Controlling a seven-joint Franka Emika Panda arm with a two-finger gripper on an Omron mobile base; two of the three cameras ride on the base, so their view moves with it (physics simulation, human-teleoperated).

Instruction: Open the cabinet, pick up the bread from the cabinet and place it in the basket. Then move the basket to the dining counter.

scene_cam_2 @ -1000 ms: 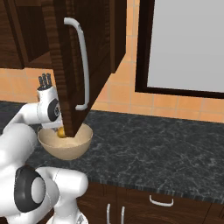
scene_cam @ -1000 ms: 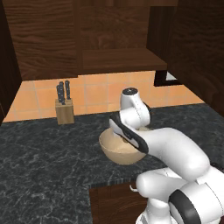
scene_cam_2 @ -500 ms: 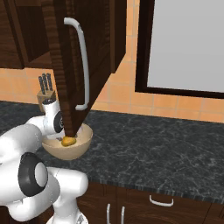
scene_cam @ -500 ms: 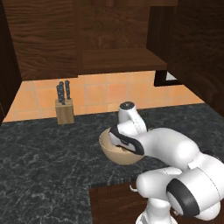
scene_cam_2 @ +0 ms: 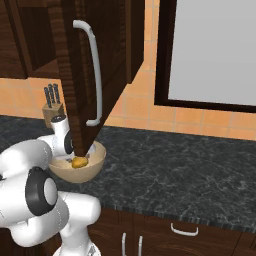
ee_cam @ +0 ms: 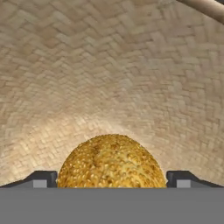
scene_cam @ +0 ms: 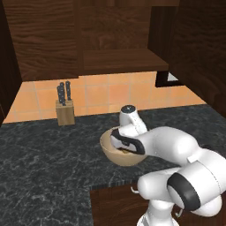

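- The basket (scene_cam: 118,155) stands on the black speckled counter (scene_cam: 53,154), near its front edge, and the white arm (scene_cam: 172,148) reaches down into it from the right side of the left base view.
- In the hand view the bread (ee_cam: 111,162) lies low in the basket (ee_cam: 109,65), against the woven beige inside wall, and the thin rim of the basket crosses the top right corner.
- The gripper (ee_cam: 111,177) has its two dark fingertips (ee_cam: 41,178) on either side of the bread, one on the left and one on the right, very close to it. I cannot tell from the pictures if the tips press on the bread or only stand beside it, so I cannot say if the pincer grips it or is released.
- In the right base view the bread (scene_cam_2: 79,162) shows as a small golden lump inside the basket (scene_cam_2: 95,162), toward the side where the arm (scene_cam_2: 30,155) comes in.
- The cabinet (scene_cam_2: 80,65) is open: its door swings out toward the camera in the right base view, with the long silver handle (scene_cam_2: 94,75) on its edge, and the lower corner of the door hangs just above the basket.
- A wooden knife block (scene_cam: 65,110) with dark knives stands on the counter by the orange tiled wall (scene_cam: 110,95), well apart from the basket.
- A window (scene_cam_2: 210,50) with a dark frame is on the wall to the right.
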